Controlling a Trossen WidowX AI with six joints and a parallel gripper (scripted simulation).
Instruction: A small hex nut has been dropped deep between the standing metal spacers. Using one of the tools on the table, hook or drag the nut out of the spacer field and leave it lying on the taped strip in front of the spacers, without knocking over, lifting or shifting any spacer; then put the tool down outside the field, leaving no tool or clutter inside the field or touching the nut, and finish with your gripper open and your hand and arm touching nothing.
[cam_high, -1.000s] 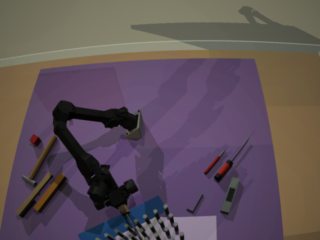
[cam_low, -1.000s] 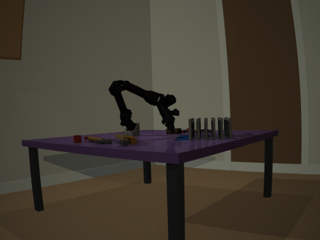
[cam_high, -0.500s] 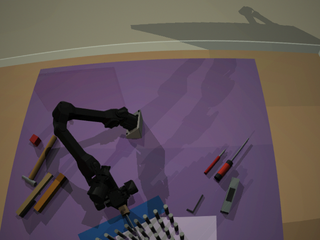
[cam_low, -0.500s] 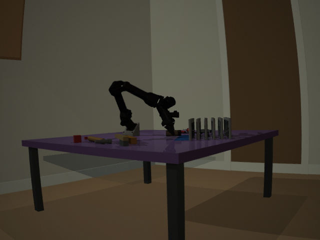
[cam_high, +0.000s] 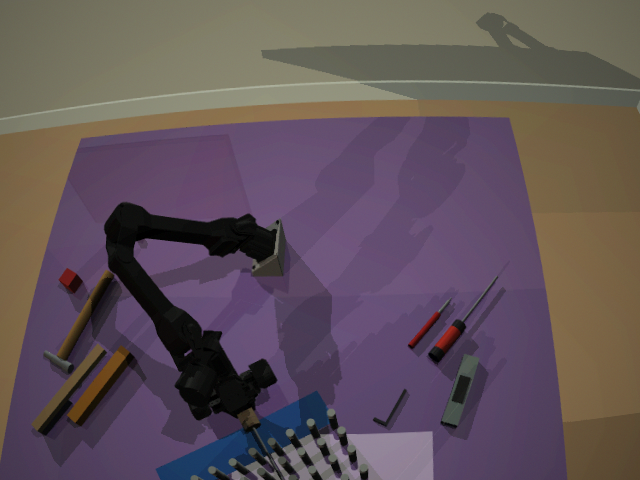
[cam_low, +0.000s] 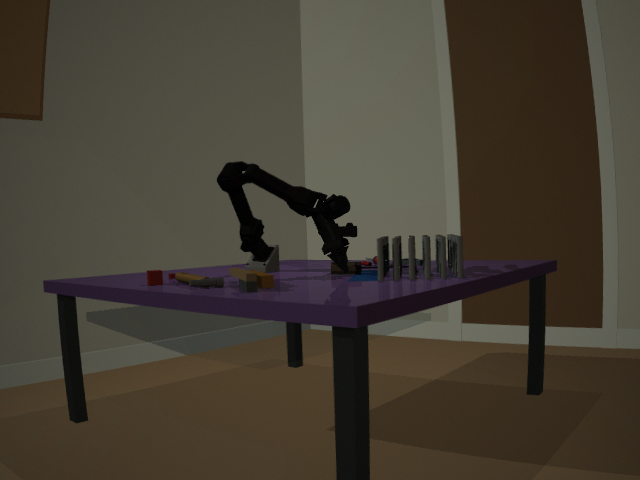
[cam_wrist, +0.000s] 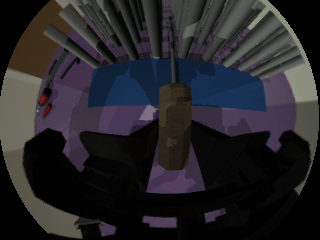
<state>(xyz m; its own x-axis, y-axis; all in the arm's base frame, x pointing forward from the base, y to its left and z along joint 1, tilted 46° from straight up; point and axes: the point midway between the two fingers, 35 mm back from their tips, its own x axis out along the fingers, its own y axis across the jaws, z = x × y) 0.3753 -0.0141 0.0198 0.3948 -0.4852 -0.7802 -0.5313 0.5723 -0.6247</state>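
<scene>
arm (cam_high: 147, 289) (cam_low: 279, 188): bent, raised elbow, reaching down
end effector (cam_high: 248, 413) (cam_low: 343, 267) (cam_wrist: 174, 122): low, tilted, fingers clamped on wooden handle

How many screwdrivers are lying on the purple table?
2. Both lie on the arm's far side from the hammer: a small red one, and beside it a bigger red-and-black one.

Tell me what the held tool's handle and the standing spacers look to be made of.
The tool's handle: probably wood, unpolished, going by its mottled brown, faceted surface.

The spacers: likely metal, smooth and dull, judging by their even grey; painted plastic can't be ruled out.
</scene>
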